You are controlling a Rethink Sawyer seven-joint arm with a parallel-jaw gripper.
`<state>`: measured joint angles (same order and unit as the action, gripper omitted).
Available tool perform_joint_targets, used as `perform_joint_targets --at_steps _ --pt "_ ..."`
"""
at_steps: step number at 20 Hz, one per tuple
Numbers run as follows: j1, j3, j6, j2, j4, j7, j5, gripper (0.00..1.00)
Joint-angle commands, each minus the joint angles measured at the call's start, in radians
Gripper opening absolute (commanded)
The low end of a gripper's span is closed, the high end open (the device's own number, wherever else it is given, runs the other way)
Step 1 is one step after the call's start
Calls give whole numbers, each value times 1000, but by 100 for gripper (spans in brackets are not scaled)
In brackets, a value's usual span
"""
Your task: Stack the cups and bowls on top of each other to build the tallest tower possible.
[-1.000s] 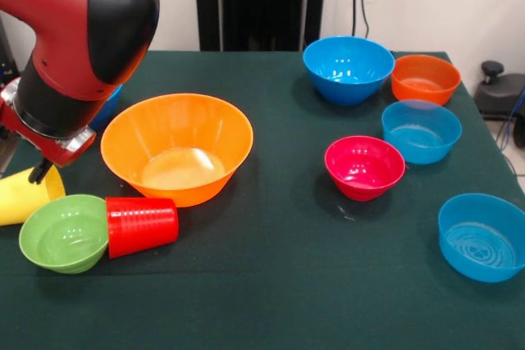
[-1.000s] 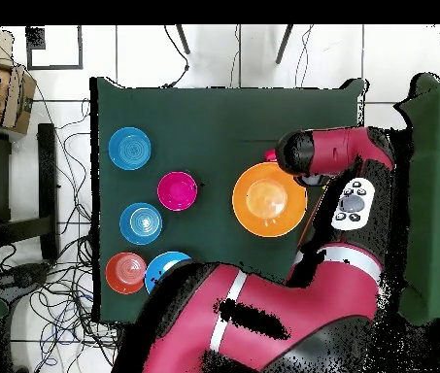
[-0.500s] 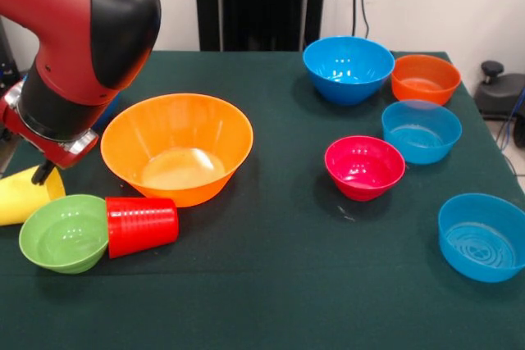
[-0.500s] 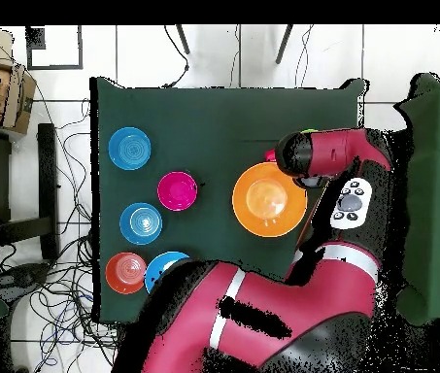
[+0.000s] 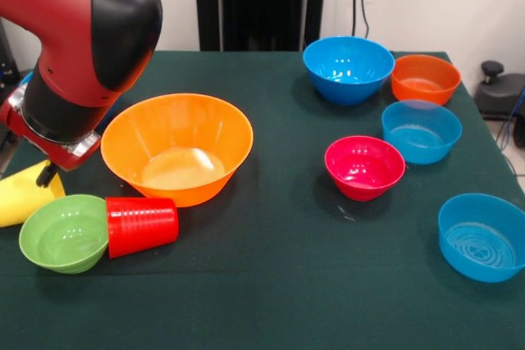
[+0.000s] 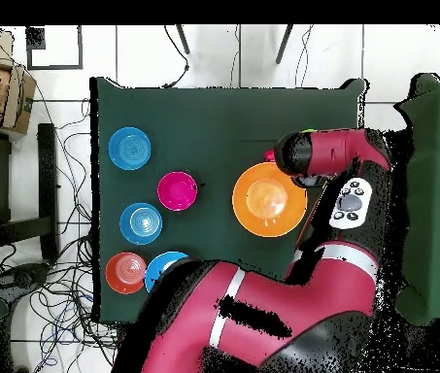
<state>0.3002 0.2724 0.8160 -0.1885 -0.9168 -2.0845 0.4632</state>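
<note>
The big yellow-orange bowl (image 5: 177, 147) sat upright on the green table (image 5: 279, 284), left of centre in the front view, and nothing was stacked in it, so no tower to speak of. Just in front of it the red cup (image 5: 142, 225) lay on its side, its mouth pressed up against the light green bowl (image 5: 64, 232), which sat upright at the near left. The yellow cup (image 5: 25, 194) was also tipped over, at the far left edge, just behind the green bowl.

The arm (image 5: 78, 47) came down over the left side of the table, its bulky red and black wrist hanging right above the yellow cup. Only a dark tip of the gripper (image 5: 46, 175) poked out below the wrist, touching or nearly touching that cup. Couldn't tell whether it was open or closed, the wrist blocked it.

Except for a blue one at the far left, mostly hidden behind the arm, the rest of the bowls were all over on the right, each upright and standing apart: a deep blue bowl (image 5: 349, 68) at the far side, the orange bowl (image 5: 425, 79) just beside it on its right, a paler blue bowl (image 5: 421, 130) nearer than those, the pink-red bowl (image 5: 364, 166) left of that one, and another blue bowl (image 5: 482, 236) at the near right corner.

In the overhead view the arm covered most of the cups.
</note>
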Motion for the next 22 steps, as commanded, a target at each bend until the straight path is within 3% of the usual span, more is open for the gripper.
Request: perform_joint_targets --at_steps 1,22 --pt "-34 -85 23 10 23 -28 -34 100" --pt "-46 -84 60 3 38 -18 -75 100"
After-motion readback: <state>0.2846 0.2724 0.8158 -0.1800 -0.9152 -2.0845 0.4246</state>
